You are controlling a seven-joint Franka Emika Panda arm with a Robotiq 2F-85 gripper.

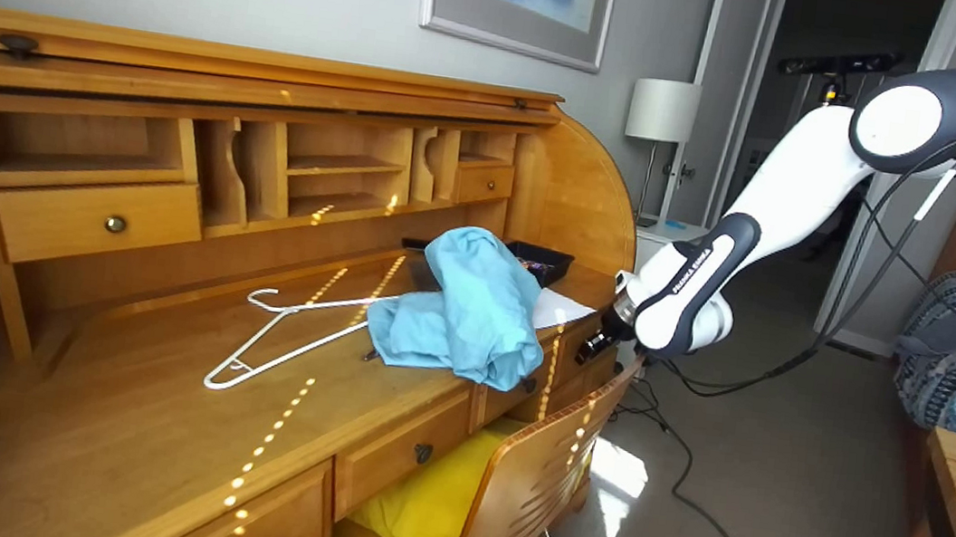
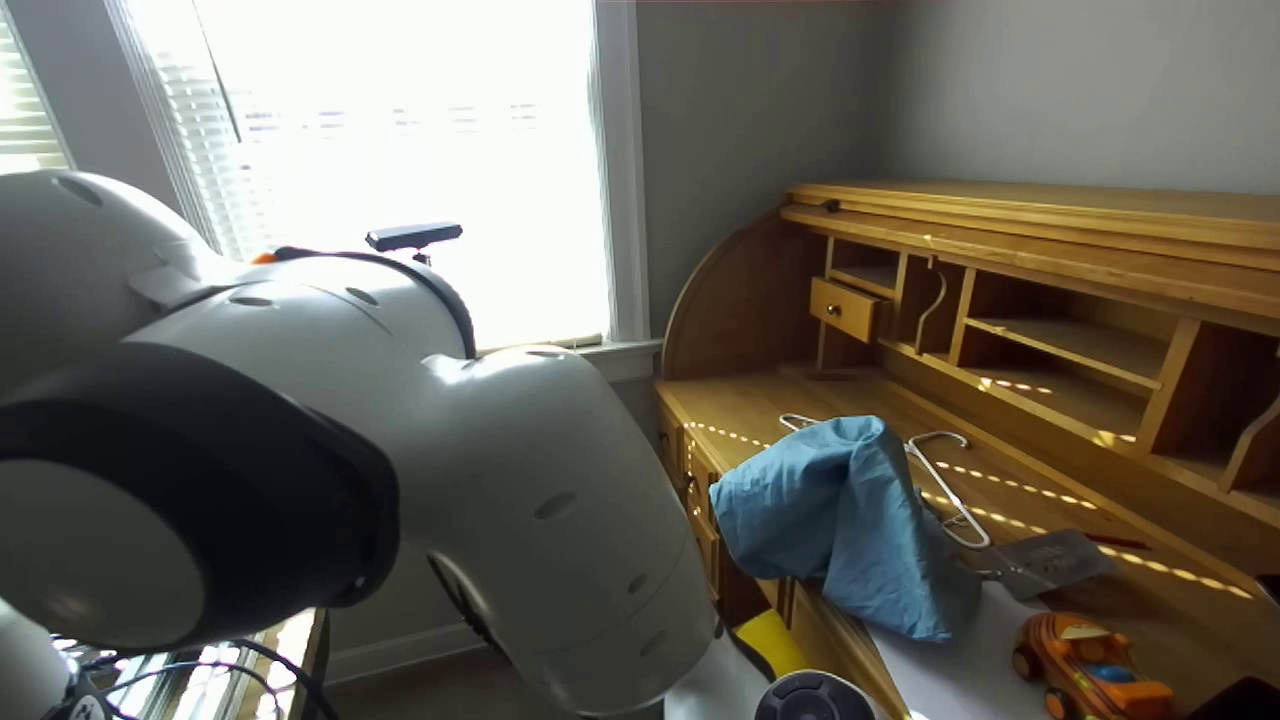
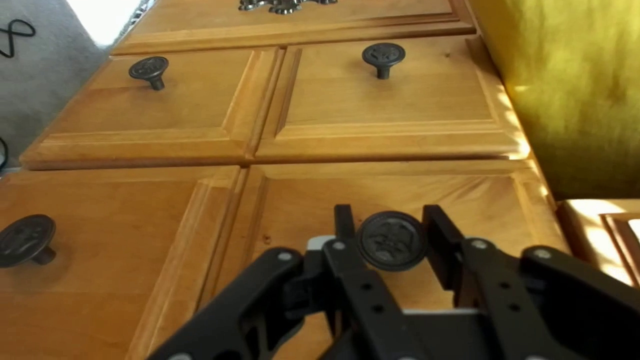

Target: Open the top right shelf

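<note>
The top right drawer (image 3: 425,192) has a bevelled honey-brown wooden front and a dark round knob (image 3: 391,241). Its front looks flush with its neighbours, so it appears closed. In the wrist view, which seems upside down, my gripper (image 3: 389,220) straddles this knob. Its fingers are partly closed and meet the knob's two sides; the knob's stem is hidden. Like drawers with knobs (image 3: 383,56) lie beside and beneath it. In an exterior view my gripper (image 1: 586,353) is at the desk's right front (image 1: 571,344). An exterior view has the gripper out of frame.
A wooden chair (image 1: 545,468) with a yellow cushion (image 1: 425,513) stands close beside the drawers; the cushion also shows in the wrist view (image 3: 560,100). A blue cloth (image 1: 482,306), white hanger (image 1: 290,314) and orange toy car (image 2: 1085,665) lie on the desktop. Cables (image 1: 721,517) lie on the floor.
</note>
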